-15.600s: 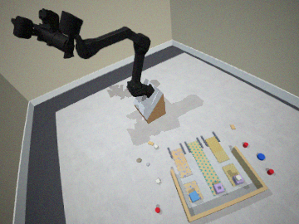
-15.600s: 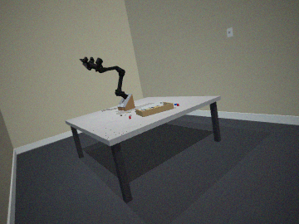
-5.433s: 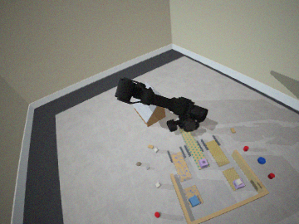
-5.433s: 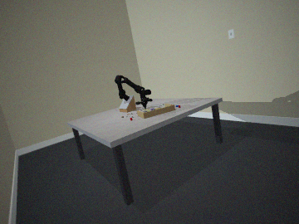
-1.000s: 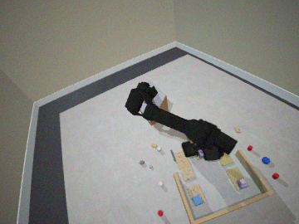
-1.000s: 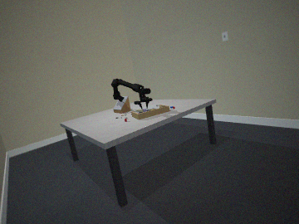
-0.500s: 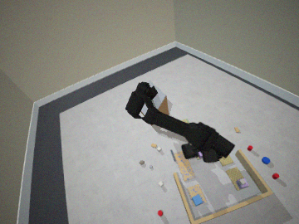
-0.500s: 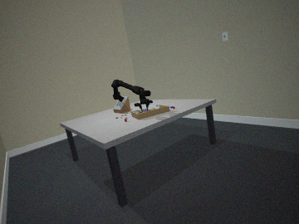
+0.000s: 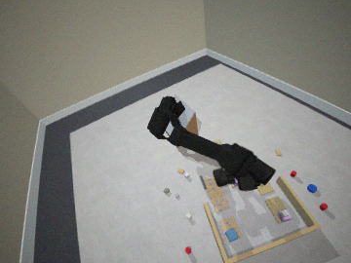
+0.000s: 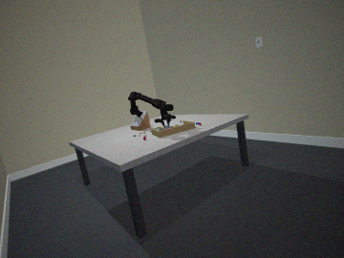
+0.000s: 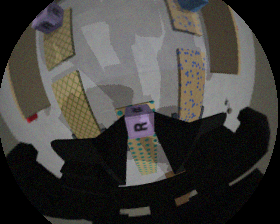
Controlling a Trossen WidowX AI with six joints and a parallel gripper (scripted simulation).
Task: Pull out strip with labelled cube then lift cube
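Labelled cube [image 11: 139, 123], purple with an R on top, is clamped between the fingers of the gripper [image 11: 139, 136], right above its patterned strip [image 11: 145, 153]. That puts it at the open side of the wooden tray [image 9: 298, 193], towards the table's [image 10: 143, 147] right-hand end.

The black arm [image 9: 205, 145] stretches from its base in the middle of the top view down toward the lower right. The gripper [image 9: 238, 181] points downward at its end. In the wrist view, the gripper [image 11: 139, 126] is closed on the labelled cube [image 11: 139, 125], one dark finger on each side.
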